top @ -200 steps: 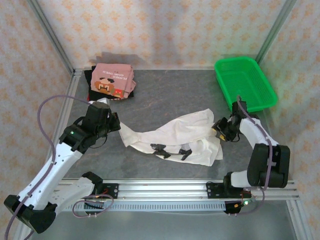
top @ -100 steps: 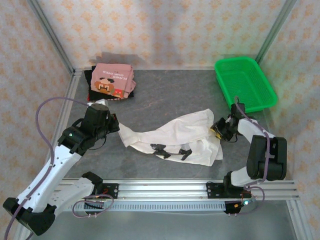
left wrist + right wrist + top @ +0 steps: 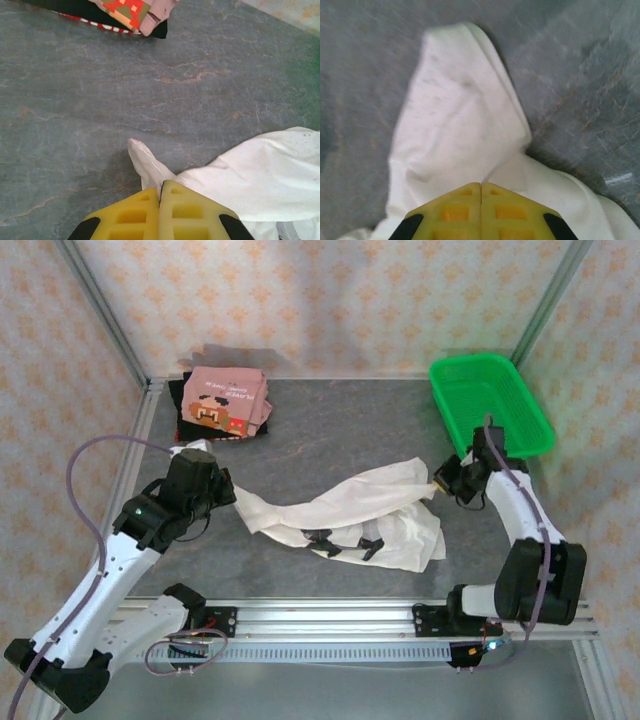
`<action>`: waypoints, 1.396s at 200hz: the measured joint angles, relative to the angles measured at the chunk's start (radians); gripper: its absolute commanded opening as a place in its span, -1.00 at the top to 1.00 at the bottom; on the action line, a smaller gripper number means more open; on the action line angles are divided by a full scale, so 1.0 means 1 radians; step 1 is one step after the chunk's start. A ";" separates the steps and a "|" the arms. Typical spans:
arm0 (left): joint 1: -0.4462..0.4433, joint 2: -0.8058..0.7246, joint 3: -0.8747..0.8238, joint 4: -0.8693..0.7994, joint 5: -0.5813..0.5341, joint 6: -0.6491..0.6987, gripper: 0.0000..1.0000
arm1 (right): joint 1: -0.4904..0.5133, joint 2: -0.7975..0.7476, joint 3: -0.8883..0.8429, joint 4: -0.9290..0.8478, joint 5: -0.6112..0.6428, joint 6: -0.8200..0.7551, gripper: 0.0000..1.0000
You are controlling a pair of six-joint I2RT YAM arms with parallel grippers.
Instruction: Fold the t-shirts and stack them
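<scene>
Table point(image 3: 340, 425): grey marbled slab, aluminium rail point(image 3: 330, 618) at near edge.
Walls point(image 3: 330, 300): pale floral wallpaper.
Left gripper point(image 3: 160, 185): pinched tight on off-white t-shirt point(image 3: 345, 510).
Right gripper point(image 3: 481, 186): pinched on same shirt.

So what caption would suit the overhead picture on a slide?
The left gripper and right gripper pinch opposite ends of the off-white t-shirt.

You have the off-white t-shirt point(image 3: 345, 515) stretched across the table point(image 3: 340, 430), the left gripper point(image 3: 231, 492) pinching its left end and the right gripper point(image 3: 438, 483) its right corner. The pink t-shirt point(image 3: 225, 400) lies folded atop a black t-shirt point(image 3: 180, 398) at the far left, and the green basket point(image 3: 490, 405) sits at the far right.
</scene>
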 measured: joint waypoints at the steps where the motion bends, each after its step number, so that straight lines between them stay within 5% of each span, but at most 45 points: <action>1: 0.001 0.000 0.002 -0.002 0.000 0.000 1.00 | 0.000 -0.002 0.004 -0.002 0.000 0.000 1.00; 58: 0.097 0.172 0.423 -0.042 -0.028 0.100 1.00 | -0.027 -0.064 0.461 -0.136 -0.006 0.041 1.00; 112: 0.186 0.473 1.067 -0.069 -0.028 0.225 1.00 | -0.120 0.147 1.174 -0.149 -0.091 0.148 1.00; 142: 0.194 0.569 1.342 -0.094 -0.028 0.278 1.00 | -0.213 0.235 1.428 -0.129 -0.164 0.259 1.00; 231: 0.194 0.559 1.420 -0.087 0.001 0.372 1.00 | -0.317 0.242 1.435 0.033 -0.320 0.458 1.00; 279: 0.195 0.690 1.454 -0.026 0.074 0.385 1.00 | -0.320 0.306 1.374 0.096 -0.354 0.479 1.00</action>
